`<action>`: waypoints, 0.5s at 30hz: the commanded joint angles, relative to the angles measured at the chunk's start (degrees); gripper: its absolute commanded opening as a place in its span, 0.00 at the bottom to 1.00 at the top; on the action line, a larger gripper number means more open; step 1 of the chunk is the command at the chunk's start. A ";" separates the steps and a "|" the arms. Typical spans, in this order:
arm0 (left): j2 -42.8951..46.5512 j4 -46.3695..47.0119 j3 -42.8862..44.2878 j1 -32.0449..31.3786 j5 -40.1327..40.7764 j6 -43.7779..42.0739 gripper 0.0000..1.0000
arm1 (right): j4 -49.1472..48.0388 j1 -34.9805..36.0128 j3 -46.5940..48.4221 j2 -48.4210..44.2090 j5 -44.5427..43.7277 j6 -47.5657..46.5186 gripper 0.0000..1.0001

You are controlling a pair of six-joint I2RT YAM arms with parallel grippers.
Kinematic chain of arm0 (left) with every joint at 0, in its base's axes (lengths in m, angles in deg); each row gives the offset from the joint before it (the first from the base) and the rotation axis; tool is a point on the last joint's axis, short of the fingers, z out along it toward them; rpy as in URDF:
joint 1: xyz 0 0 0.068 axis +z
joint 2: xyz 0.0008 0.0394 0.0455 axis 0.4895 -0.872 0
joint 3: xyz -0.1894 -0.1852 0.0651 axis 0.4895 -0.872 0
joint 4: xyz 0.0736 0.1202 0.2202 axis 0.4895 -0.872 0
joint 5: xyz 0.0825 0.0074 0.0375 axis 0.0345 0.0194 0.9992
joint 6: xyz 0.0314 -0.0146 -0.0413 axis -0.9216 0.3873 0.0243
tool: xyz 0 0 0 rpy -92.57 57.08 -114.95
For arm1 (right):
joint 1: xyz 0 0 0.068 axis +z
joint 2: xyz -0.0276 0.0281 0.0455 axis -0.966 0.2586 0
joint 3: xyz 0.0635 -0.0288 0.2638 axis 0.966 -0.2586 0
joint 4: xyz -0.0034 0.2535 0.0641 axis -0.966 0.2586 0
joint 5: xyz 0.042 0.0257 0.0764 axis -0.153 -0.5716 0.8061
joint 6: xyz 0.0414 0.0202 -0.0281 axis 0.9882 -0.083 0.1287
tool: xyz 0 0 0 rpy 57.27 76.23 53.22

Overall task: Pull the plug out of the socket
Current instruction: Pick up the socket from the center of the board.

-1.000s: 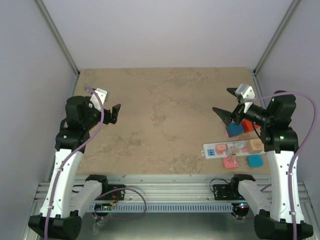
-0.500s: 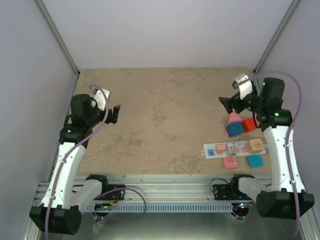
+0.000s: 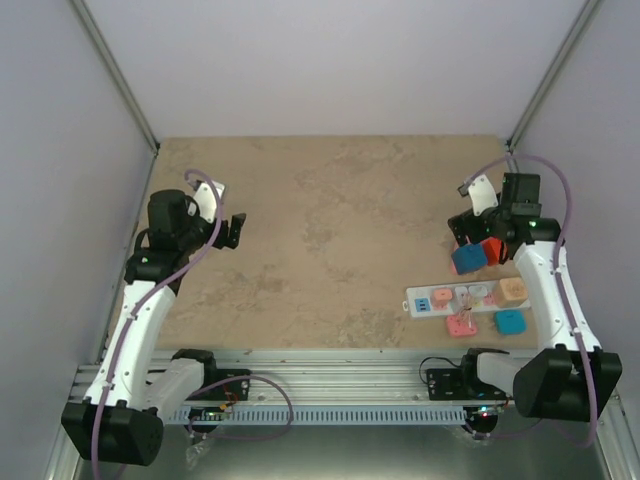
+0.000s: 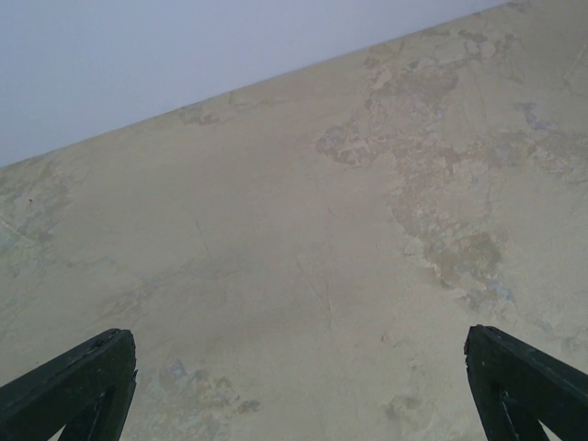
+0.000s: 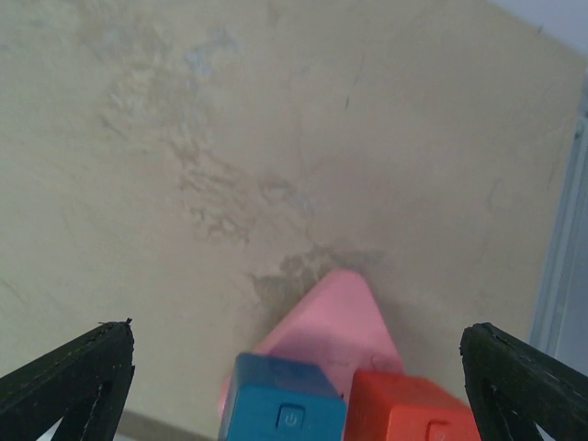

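The socket (image 3: 455, 300), a long white strip with pastel outlets, lies at the near right of the table. A beige cube plug (image 3: 512, 290) sits at its right end. My right gripper (image 3: 462, 226) hovers open behind the strip, above a pink triangular block (image 5: 344, 308) that carries a blue cube (image 5: 280, 404) and a red cube (image 5: 409, 413). In the right wrist view the right gripper (image 5: 296, 335) has its fingers wide apart with nothing between them. My left gripper (image 3: 232, 230) hangs open over bare table at the far left, and the left wrist view shows the left gripper (image 4: 299, 338) empty.
A pink plug (image 3: 461, 324) and a blue cube (image 3: 510, 321) lie just in front of the strip, near the table's front edge. The right wall rail (image 5: 560, 239) runs close beside the pink block.
My right arm has drawn its gripper back to the right and turned it down over the pink block. The left arm has shifted slightly. Both grippers have stayed open.
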 commanded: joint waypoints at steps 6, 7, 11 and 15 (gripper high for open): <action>2.74 2.32 -2.18 0.18 -1.34 0.93 1.00 | 3.74 0.35 -5.27 0.26 -4.58 -2.44 0.96; 2.79 2.32 -2.30 0.22 -1.34 0.92 1.00 | 3.72 0.39 -6.10 0.20 -5.04 -2.56 0.96; 2.96 2.47 -2.58 0.23 -1.56 1.19 1.00 | 3.62 0.37 -9.62 -0.22 -7.32 -3.02 0.96; 3.24 2.66 -2.89 0.18 -1.82 1.20 1.00 | 2.37 0.35 -12.17 -0.37 -9.45 -2.71 0.96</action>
